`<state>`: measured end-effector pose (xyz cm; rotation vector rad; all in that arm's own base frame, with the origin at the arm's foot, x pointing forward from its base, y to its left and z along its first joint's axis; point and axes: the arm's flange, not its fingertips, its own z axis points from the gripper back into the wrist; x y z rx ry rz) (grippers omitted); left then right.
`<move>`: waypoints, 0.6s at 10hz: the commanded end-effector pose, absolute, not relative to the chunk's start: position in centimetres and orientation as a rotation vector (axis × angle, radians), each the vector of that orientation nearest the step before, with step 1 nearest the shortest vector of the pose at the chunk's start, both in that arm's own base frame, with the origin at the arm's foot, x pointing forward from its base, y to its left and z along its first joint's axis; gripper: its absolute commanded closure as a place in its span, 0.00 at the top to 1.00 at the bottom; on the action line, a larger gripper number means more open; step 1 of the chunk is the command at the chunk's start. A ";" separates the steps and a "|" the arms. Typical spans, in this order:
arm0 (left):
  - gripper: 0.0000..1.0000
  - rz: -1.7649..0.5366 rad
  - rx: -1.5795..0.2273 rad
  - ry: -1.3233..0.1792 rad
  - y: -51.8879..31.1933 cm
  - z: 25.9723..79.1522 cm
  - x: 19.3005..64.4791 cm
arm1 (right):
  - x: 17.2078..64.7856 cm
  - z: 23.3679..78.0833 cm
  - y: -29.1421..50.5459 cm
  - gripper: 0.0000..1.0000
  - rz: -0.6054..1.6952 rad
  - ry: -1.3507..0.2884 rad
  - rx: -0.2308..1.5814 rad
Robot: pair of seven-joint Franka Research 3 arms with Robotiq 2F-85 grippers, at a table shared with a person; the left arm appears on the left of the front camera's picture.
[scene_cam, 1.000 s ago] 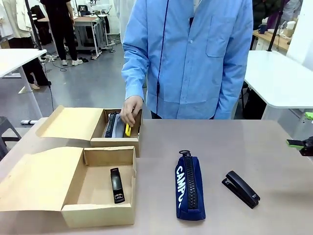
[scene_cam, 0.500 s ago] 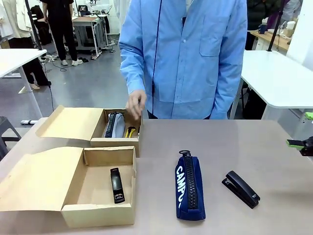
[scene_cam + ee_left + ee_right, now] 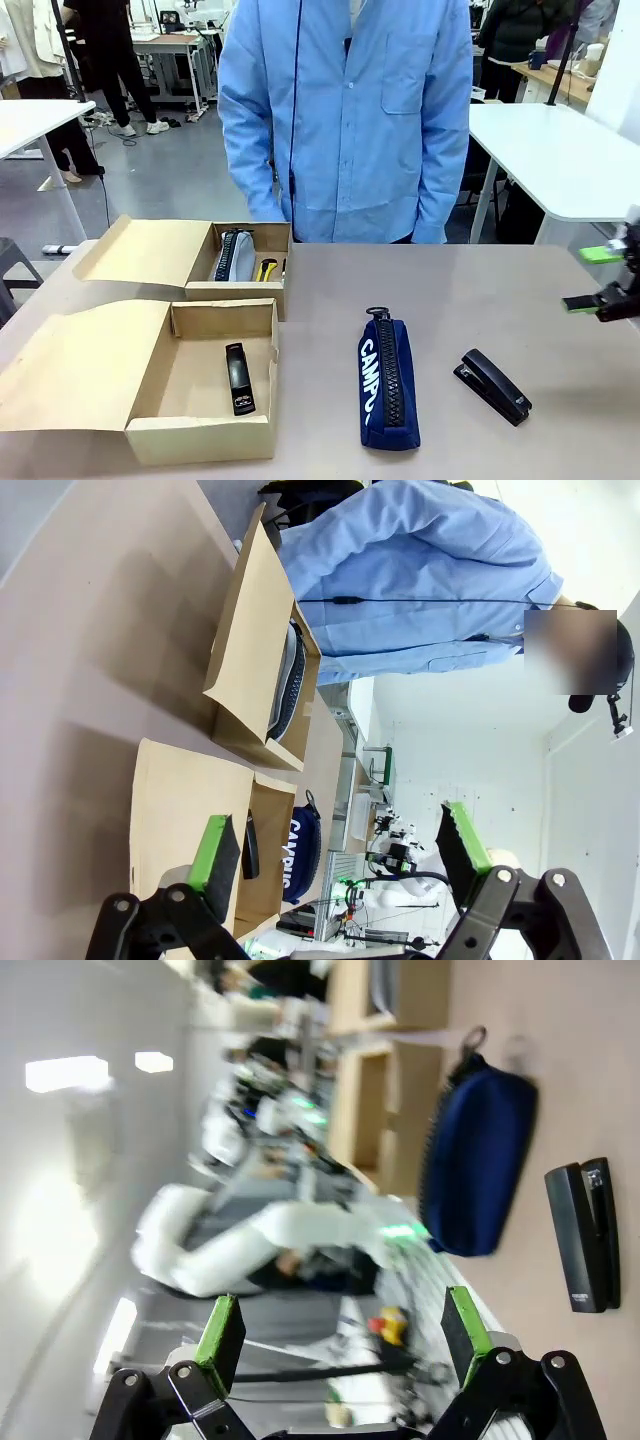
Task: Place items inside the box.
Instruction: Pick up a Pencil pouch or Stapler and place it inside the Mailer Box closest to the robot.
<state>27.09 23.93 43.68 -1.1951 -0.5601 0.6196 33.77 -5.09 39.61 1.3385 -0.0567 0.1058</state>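
The box (image 3: 205, 425) lies open at the near left, its flap spread to the left and a black stapler (image 3: 238, 378) inside. A navy "CAMPUS" pencil case (image 3: 388, 380) rests mid-table, with a second black stapler (image 3: 492, 385) to its right. My right gripper (image 3: 592, 278) hovers open at the right edge, beyond that stapler. In the right wrist view the gripper (image 3: 342, 1330) holds nothing, with the pencil case (image 3: 478, 1165) and stapler (image 3: 583, 1235) ahead. My left gripper (image 3: 340, 845) is open and empty, looking over the box (image 3: 190, 810).
A second open cardboard box (image 3: 235, 290) behind the first holds a grey-blue pencil case (image 3: 233, 257) and a yellow utility knife (image 3: 262, 268). A person in a blue shirt (image 3: 345, 120) stands at the far edge, hands off the table. The navy pencil case and the second stapler lie between the boxes and my right gripper.
The person let go of the yellow knife in the far box, drew the hand back and shifted left. My right gripper has come further into view from the right edge.
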 end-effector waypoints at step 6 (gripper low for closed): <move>1.00 0.603 -1.207 -0.583 23.9 43.7 27.0 | 24.8 49.0 13.8 1.00 0.228 -0.043 -0.037</move>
